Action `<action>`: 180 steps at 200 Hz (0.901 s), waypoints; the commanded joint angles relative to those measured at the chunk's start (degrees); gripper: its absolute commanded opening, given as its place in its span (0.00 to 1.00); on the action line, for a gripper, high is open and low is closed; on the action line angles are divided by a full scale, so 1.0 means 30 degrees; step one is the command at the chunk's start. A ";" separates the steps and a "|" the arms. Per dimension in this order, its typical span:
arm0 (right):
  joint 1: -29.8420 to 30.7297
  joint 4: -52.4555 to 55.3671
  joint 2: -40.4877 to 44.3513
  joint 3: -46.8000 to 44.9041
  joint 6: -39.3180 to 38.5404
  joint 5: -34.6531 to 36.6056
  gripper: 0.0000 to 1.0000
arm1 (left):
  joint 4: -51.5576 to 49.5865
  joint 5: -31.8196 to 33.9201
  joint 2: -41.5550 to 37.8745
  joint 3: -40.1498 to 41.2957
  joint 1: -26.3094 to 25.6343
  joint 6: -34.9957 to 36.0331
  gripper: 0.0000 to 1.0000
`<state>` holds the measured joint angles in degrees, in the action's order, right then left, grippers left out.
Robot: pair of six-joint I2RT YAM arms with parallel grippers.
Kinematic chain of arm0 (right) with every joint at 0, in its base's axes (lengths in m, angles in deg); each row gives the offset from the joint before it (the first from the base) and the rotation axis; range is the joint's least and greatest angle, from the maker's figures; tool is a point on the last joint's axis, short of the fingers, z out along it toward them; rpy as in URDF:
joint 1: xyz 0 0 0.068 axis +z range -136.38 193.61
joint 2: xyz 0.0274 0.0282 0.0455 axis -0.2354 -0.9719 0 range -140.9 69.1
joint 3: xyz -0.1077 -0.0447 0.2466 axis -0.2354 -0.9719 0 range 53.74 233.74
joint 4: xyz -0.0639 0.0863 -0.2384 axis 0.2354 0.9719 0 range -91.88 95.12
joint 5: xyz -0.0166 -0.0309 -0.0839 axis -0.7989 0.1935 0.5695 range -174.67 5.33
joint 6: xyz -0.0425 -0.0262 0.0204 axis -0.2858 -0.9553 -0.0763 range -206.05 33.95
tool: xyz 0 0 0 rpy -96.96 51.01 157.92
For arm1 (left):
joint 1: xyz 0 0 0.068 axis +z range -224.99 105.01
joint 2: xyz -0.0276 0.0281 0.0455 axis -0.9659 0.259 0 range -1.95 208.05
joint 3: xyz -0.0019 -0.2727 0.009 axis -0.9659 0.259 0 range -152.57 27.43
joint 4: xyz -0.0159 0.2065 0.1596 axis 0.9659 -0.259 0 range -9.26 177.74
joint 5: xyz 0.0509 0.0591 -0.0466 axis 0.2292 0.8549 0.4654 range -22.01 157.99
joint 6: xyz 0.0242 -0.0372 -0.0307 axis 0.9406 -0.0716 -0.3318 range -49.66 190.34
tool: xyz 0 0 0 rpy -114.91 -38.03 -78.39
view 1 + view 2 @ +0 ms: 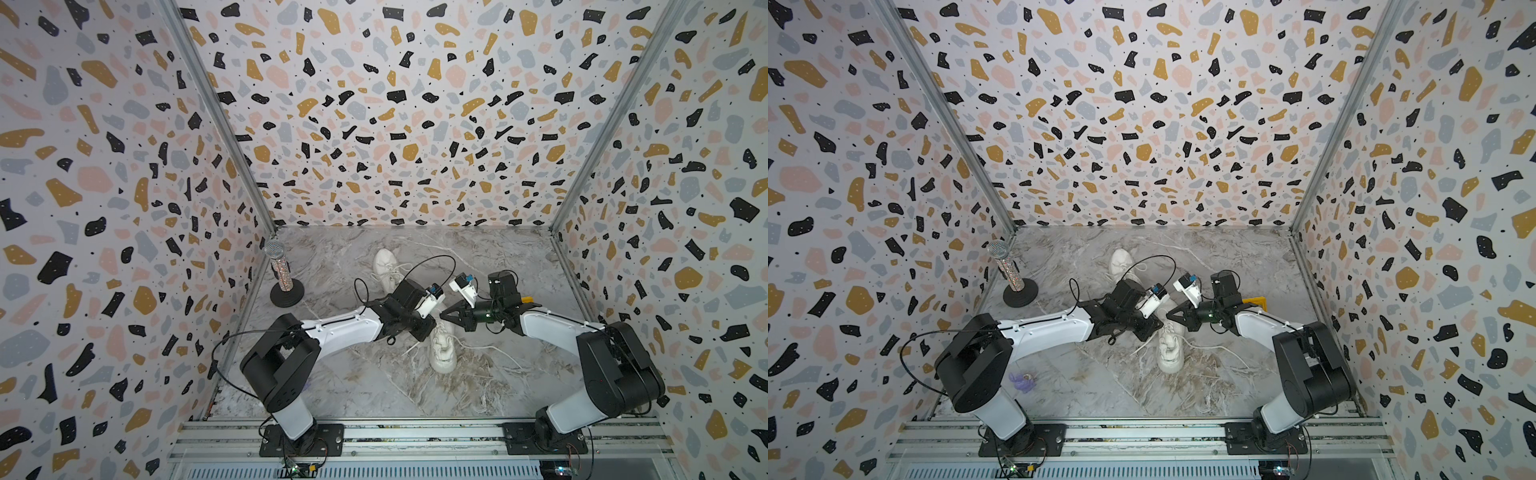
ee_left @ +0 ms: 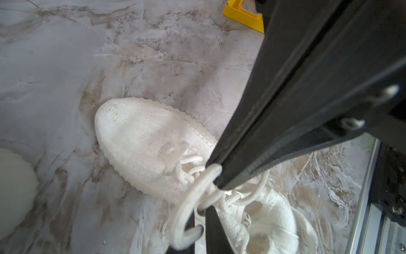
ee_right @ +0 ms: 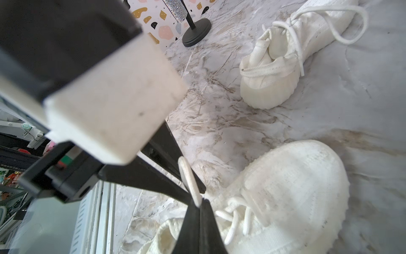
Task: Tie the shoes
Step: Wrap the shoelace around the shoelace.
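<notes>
near shoe (image 1: 442, 351) — bare table (image 1: 353, 386) toward front edge | left gripper (image 2: 219, 184), right gripper (image 3: 198, 205) — both pinching its lace (image 3: 189, 176)

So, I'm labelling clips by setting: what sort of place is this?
Probably a staged robot test cell: terrazzo-print panel walls, a marble-look tabletop, and an aluminium mounting rail along the front edge.

Off-white knit low-top sneaker (image 1: 442, 353) sits mid-table, its twin (image 1: 384, 264) behind it, white laces (image 3: 263, 70) loose on both, untied tbh.
</notes>
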<state>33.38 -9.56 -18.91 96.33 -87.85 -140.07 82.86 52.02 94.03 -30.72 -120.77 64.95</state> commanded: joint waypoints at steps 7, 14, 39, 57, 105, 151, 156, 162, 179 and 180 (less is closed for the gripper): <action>-0.0145 0.1510 0.0884 0.0641 -0.0911 0.0005 0.07 | 0.0398 -0.0597 0.0275 -0.0407 -0.0079 0.0051 0.08; -0.0174 0.1894 0.0986 0.0631 -0.1208 0.0081 0.08 | 0.0398 -0.0681 0.0303 -0.0458 -0.0091 0.0077 0.06; -0.0364 0.4689 0.1289 0.1107 -0.2566 -0.0004 0.18 | 0.0403 -0.0927 0.0465 -0.0538 -0.0092 0.0155 0.00; -0.0660 0.7807 0.1759 0.1708 -0.4339 0.0337 0.28 | 0.0398 -0.1018 0.0497 -0.0538 -0.0092 0.0184 0.00; -0.2155 1.6467 0.3933 0.2732 -0.9668 0.3355 0.44 | 0.0391 -0.1296 0.0393 -0.0626 -0.0062 0.0230 0.00; -0.3189 2.2264 0.5032 0.3241 -1.4087 1.1652 0.51 | 0.0398 -0.1649 0.0232 -0.0656 -0.0048 0.0182 0.00; -0.3274 2.2454 0.5075 0.3077 -1.4204 1.2423 0.52 | 0.0398 -0.1679 0.0232 -0.0656 -0.0061 0.0159 0.00; -0.3336 2.2553 0.5054 0.2836 -1.4346 1.3252 0.53 | 0.0396 -0.1702 0.0215 -0.0656 -0.0062 0.0175 0.00; -0.3338 2.2570 0.4764 0.2108 -1.4488 1.4644 0.53 | 0.0398 -0.1735 0.0232 -0.0685 -0.0064 0.0184 0.00; -0.3338 2.2555 0.4745 0.2086 -1.4473 1.4709 0.53 | 0.0398 -0.1751 0.0217 -0.0700 -0.0063 0.0184 0.00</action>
<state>23.77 50.89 -4.77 104.74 -126.43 -107.66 82.92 48.48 95.00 -30.74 -120.81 65.15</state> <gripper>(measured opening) 0.527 0.048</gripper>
